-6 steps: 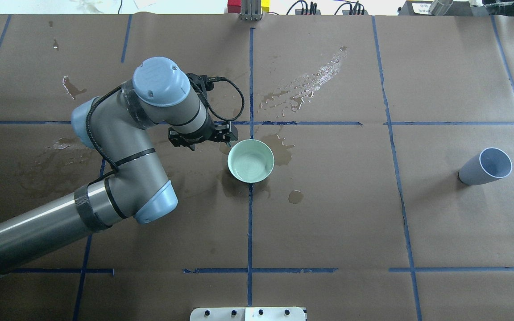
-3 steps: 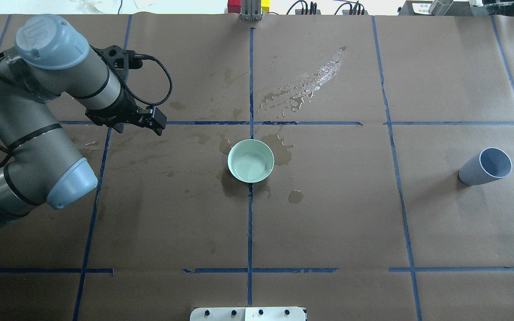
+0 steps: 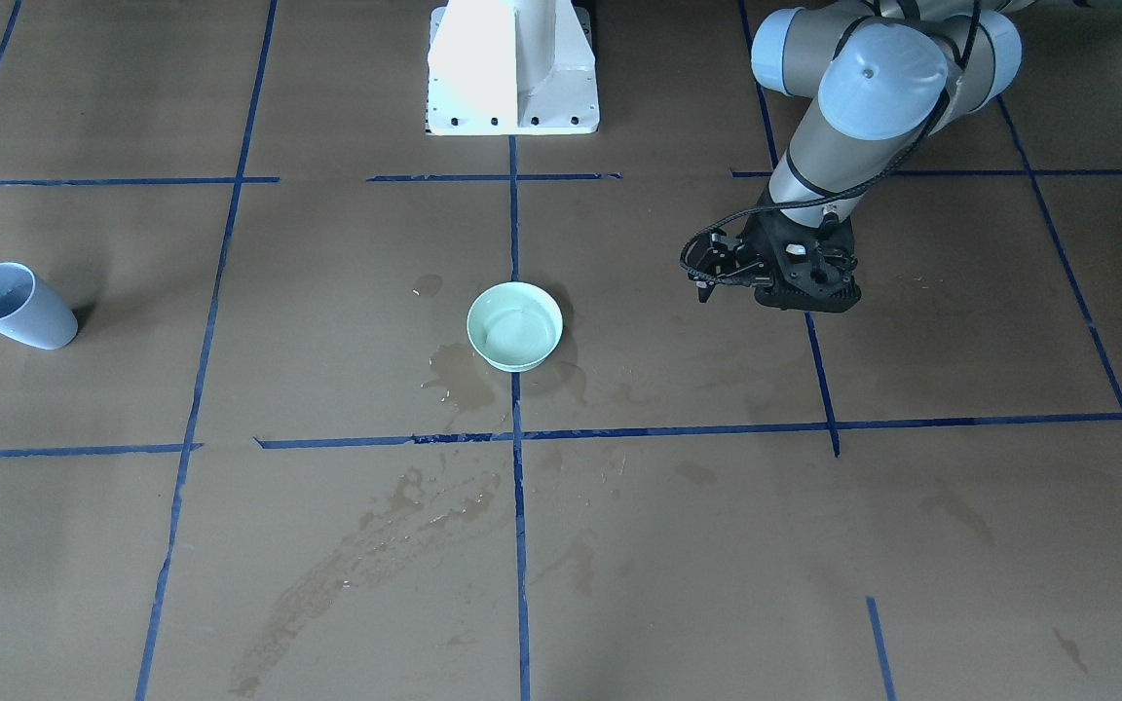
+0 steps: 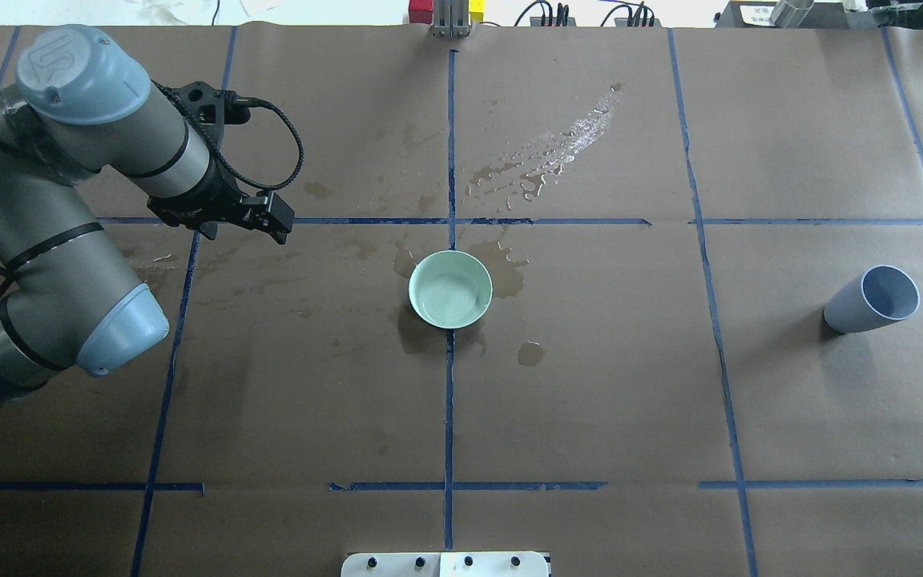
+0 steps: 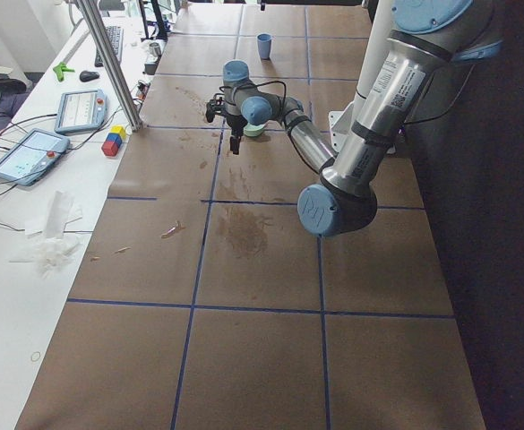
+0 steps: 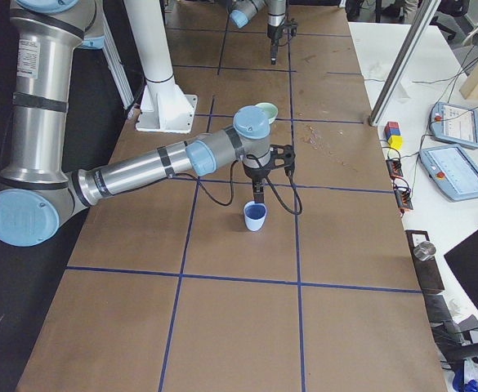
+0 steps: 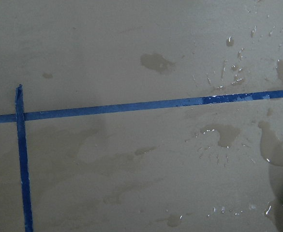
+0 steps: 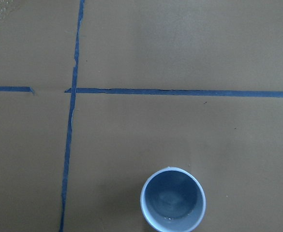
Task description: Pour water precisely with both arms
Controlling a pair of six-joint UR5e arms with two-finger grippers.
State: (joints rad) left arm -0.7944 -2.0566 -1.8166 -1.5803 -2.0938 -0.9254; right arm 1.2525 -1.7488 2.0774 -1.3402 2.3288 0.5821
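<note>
Exterior right alone shows the right tool (image 6: 256, 198) above the upright cup (image 6: 256, 216), grip unclear; left tool (image 4: 269, 218) looks open, empty.

Robot arms — two: left arm (image 4: 69, 200), right arm (image 6: 140, 167). End effectors — two: left (image 4: 273, 218), right (image 6: 257, 194). Pale green bowl (image 4: 451, 289) — one. Blue-grey cup (image 4: 870, 299) — one. White pedestal (image 3: 512, 66) — one. Handheld tablet pendants (image 6: 447, 149) — two. Coloured blocks (image 6: 393, 135) — one small stack.
</note>
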